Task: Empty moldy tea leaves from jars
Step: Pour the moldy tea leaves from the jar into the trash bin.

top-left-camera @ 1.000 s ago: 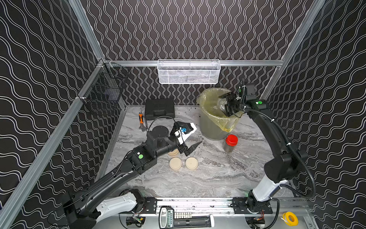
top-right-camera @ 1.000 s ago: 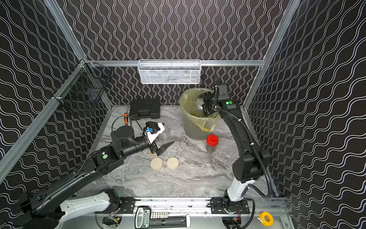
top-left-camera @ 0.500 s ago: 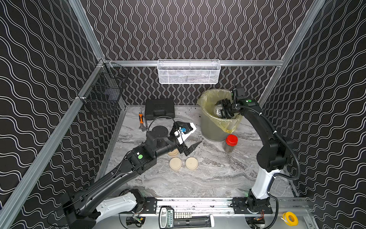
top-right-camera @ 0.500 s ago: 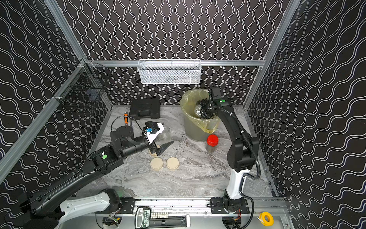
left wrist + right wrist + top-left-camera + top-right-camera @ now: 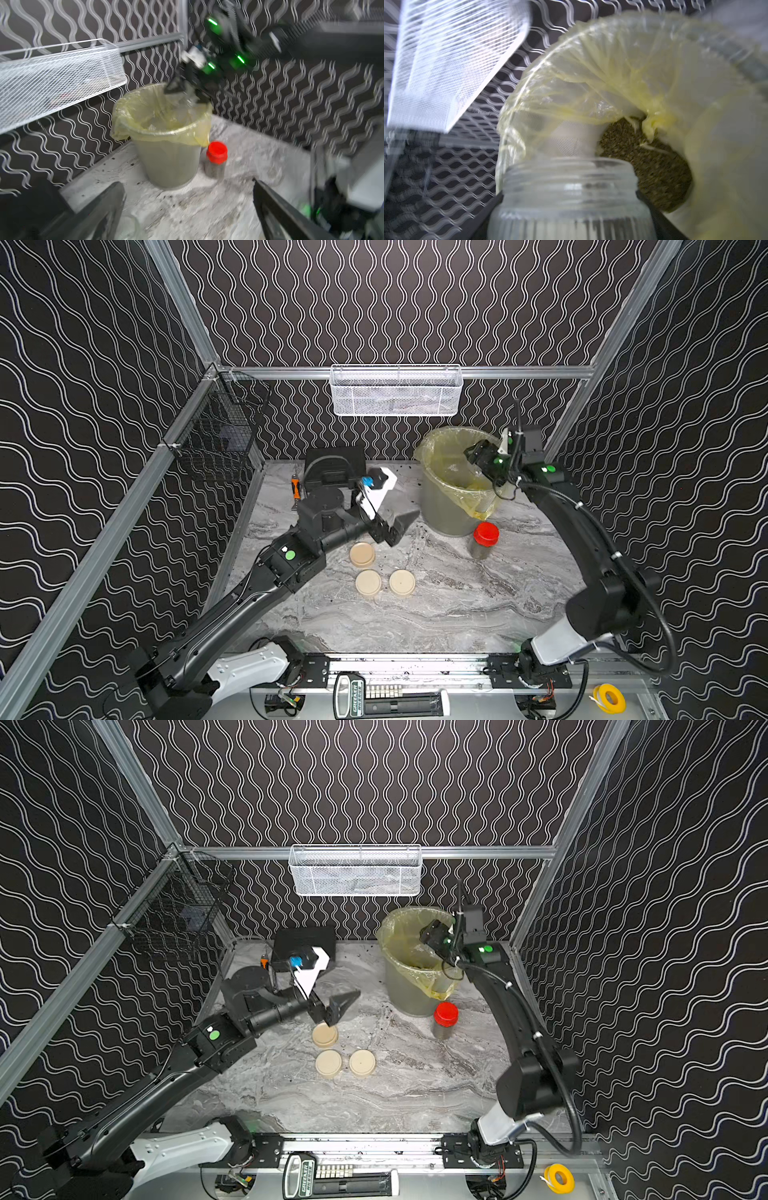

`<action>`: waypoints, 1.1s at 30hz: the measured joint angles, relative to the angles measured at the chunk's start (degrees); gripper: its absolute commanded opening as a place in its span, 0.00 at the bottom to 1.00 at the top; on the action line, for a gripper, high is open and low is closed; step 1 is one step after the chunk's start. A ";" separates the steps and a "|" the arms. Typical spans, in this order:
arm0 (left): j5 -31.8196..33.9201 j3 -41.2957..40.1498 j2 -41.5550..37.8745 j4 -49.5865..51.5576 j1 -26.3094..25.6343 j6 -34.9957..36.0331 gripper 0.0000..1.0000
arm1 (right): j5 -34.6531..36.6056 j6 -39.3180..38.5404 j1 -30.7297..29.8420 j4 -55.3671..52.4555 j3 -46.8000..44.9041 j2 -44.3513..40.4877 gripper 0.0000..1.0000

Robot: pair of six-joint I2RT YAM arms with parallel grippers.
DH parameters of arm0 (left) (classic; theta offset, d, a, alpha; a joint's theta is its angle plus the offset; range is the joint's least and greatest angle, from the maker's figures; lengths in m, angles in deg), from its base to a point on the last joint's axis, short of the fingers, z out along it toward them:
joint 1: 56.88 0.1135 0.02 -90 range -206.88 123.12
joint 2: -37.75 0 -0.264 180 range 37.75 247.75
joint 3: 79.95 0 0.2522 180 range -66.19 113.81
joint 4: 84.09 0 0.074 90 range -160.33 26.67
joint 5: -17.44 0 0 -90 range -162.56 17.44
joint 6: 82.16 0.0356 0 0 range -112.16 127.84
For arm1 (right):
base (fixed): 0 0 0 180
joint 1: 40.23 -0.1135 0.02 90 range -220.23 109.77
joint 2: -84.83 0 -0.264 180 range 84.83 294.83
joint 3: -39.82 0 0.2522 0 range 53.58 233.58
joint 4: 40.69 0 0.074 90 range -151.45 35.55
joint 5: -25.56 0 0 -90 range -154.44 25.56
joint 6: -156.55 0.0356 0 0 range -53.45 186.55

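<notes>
The jar (image 5: 571, 197) is clear ribbed glass, shiny. The bag (image 5: 612, 72) is thin, crinkled, glossy yellow plastic; the tea leaves (image 5: 654, 166) in it look dry, crumbly, matt. The basket (image 5: 395, 391) is white metal mesh; the worktop (image 5: 457, 605) smooth, grey-marbled.

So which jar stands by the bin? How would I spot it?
Find the big bucket with the yellow bag at the back of the marble table. Right beside its base stands one small glass jar. It alone has a bright red lid; the round lids nearby are cream.
</notes>
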 measured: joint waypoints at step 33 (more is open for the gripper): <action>-12.50 31.06 26.43 0.52 -2.60 -25.81 0.99 | -34.71 -28.70 0.07 75.25 -37.81 -20.52 0.00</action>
